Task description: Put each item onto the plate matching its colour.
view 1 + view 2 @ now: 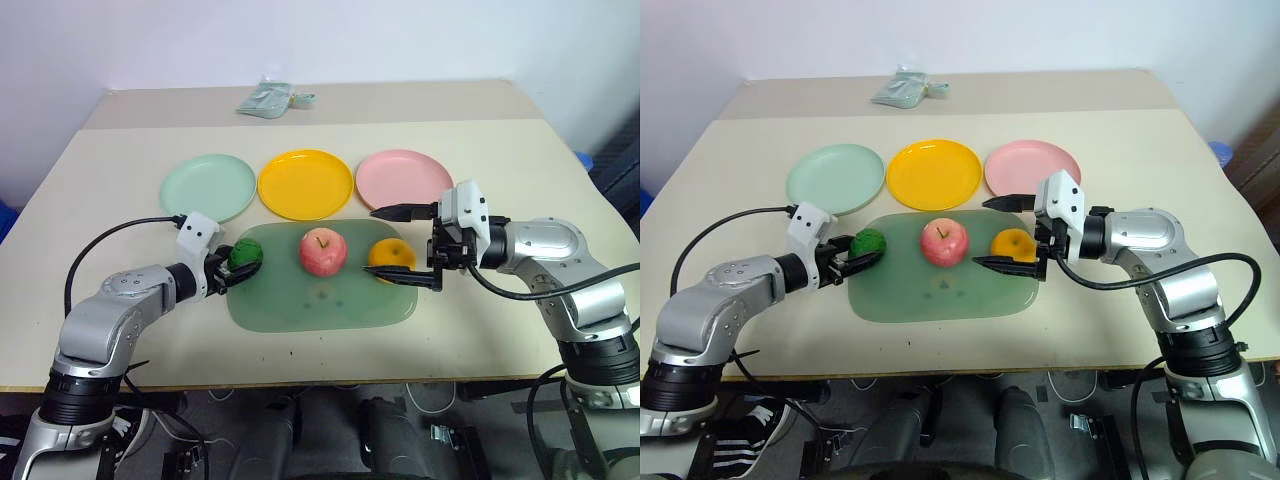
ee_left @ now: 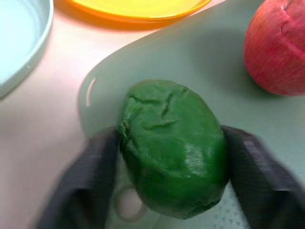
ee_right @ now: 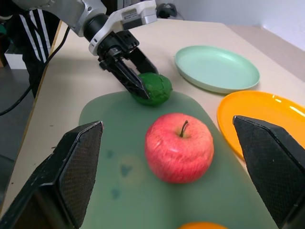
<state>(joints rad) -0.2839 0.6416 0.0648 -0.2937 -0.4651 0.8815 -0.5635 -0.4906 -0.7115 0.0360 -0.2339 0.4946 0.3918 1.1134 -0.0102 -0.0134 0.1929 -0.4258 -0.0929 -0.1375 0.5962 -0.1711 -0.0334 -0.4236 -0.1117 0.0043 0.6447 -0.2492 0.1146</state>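
Observation:
A dark green bumpy fruit sits at the left end of the translucent green mat. My left gripper is shut on it, one black finger on each side. The pinkish-red apple stands at the mat's middle and the orange at its right end. My right gripper is open and points left, its fingers spread on either side of the orange without gripping it. Behind the mat lie the mint green plate, the yellow plate and the pink plate, all bare.
A crumpled pale green packet lies at the table's far edge. A black cable loops from my left arm over the table's left side. A blue object shows past the right edge.

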